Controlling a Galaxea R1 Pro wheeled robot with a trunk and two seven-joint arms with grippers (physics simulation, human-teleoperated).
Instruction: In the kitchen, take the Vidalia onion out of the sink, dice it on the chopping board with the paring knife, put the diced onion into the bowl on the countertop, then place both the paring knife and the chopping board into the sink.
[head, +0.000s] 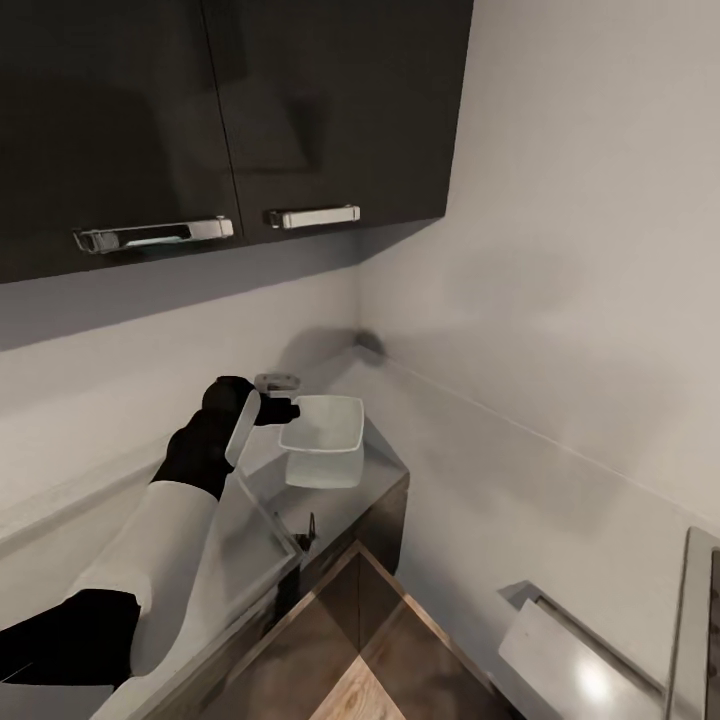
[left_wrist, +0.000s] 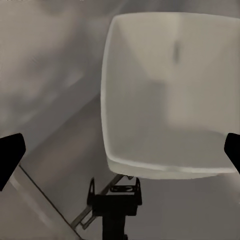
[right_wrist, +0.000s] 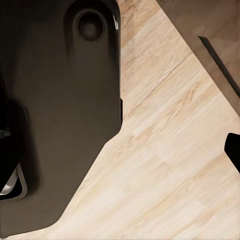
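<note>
bowl (head: 322, 440): white, squarish, flared rim, sitting at the countertop (head: 350, 500) end near the corner of the walls | left gripper (head: 262, 404) hovering just above and beside it, fingers spread wide | right wrist view showing wooden floor (right_wrist: 170, 165) and dark robot base (right_wrist: 60, 110); cannot tell the right fingers' state | countertop edge dropping off just beyond the bowl

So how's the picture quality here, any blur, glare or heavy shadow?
Head view: sharp, with soft shadow under the wall cabinets and a bright glare spot at lower right. Left wrist view: the bowl and countertop look soft and smeared. Right wrist view: crisp wood-grain floor beside a dark, nearly featureless robot part.
</note>
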